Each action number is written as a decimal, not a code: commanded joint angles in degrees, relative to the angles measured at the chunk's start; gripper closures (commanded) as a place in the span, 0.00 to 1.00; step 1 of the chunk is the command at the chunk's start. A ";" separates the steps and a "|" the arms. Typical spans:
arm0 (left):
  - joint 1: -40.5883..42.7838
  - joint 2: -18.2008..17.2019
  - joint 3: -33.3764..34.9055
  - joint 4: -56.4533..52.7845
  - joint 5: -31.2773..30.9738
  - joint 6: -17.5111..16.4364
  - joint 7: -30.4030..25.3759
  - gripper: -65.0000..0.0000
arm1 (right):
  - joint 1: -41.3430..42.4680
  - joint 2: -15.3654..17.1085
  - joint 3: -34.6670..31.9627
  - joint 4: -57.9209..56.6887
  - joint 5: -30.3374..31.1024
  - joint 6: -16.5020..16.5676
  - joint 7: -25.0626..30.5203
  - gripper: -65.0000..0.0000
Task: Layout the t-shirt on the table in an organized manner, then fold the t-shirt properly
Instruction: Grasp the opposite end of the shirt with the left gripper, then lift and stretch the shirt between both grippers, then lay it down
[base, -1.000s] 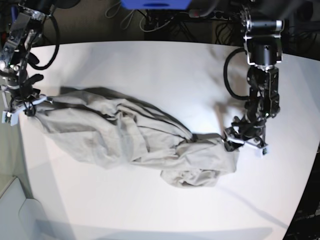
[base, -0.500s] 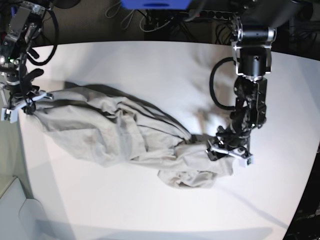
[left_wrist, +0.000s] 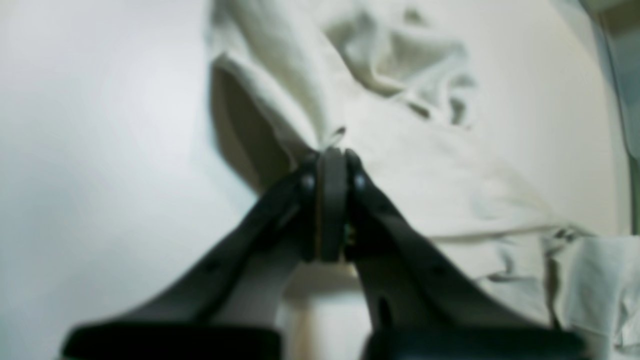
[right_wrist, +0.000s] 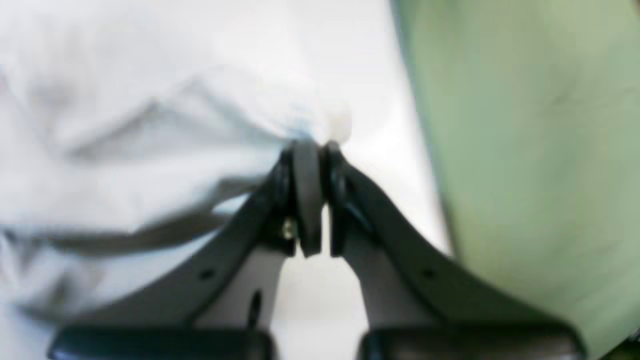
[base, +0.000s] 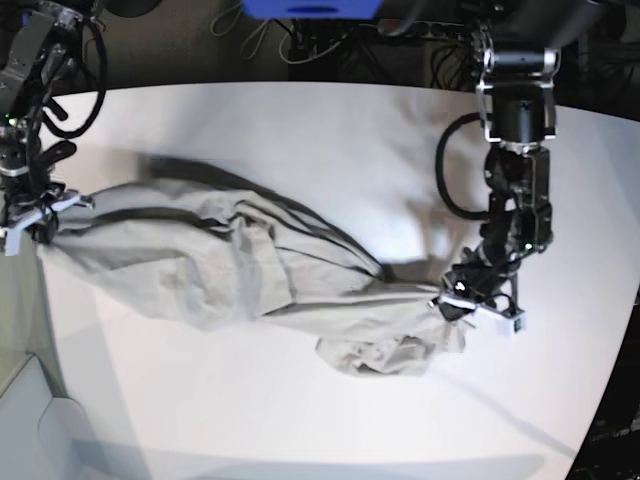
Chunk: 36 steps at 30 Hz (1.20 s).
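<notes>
The left end effector (base: 476, 303) is seen clamped on a bunched edge of the plain light grey-beige soft cotton t-shirt (base: 250, 275); in the left wrist view the two black jaws meet with a pinch of cloth drawn up between them. The garment is crumpled, lying diagonally across the large smooth white tabletop (base: 330, 140), with a rumpled mass nearest the front edge, just beside this grip. Farther along, the cloth is stretched into long ridges toward the opposite end. There, at the tabletop's side edge, the right end effector (base: 30, 215) is closed on the other extremity of the shirt, as confirmed by the right wrist view, where cloth is gathered at the shut jaw tips.

The fabric is judged light, limp and non-fragile; no shape is held unsupported, and folds are expected to drag and bunch under tension. Grasping is best made at hems, shoulder seams or sleeve edges, where doubled cloth resists slipping. Which part of the garment is held at each end cannot be determined. The layout step is judged unfinished, as the shirt is not yet flat.
</notes>
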 joint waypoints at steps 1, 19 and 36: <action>-0.32 -1.36 -0.13 4.08 -1.86 -0.53 0.27 1.00 | 0.75 0.82 0.27 2.04 0.38 0.35 1.65 1.00; 5.66 -10.85 -25.89 16.39 -19.18 -0.45 18.91 1.00 | 11.91 -2.69 6.68 5.47 0.47 0.79 -6.44 1.00; 22.89 -8.66 -25.80 20.17 -26.03 -0.97 19.52 1.00 | 1.19 -3.66 5.45 4.24 0.47 4.13 -6.44 1.00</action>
